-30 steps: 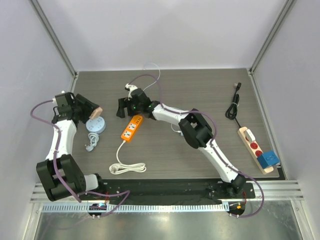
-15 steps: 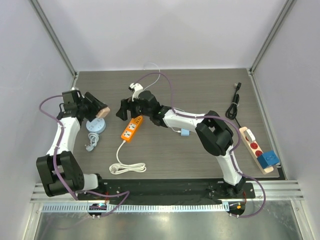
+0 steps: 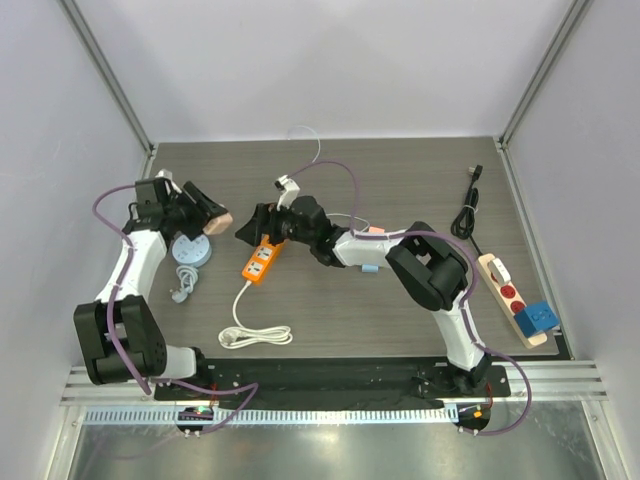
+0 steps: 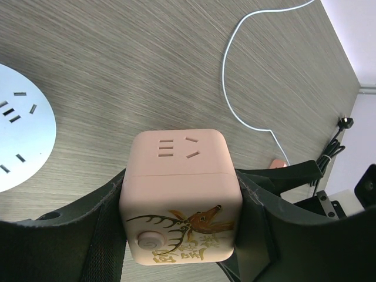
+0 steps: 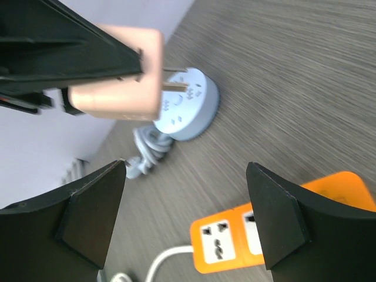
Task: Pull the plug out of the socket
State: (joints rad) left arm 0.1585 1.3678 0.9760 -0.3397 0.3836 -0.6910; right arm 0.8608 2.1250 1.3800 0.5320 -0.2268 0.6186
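Sitting at the far right of the table [image 3: 400, 180], the dark blue plug [image 3: 537, 317] is stuck into the near end of the beige power strip [image 3: 503, 285]. No arm is near it, but the pulling job has begun with another plug.

The left gripper [image 3: 205, 212] squeezes a pink cube adapter [image 4: 179, 176] by its two sides. That leaves its metal pins bare, up in the air near the round light-blue socket [image 3: 190, 250].

The right gripper [image 5: 185, 211] hangs over the orange strip [image 3: 262, 257] with its jaws wide apart and nothing between them. It faces the pink cube, maybe to take it.
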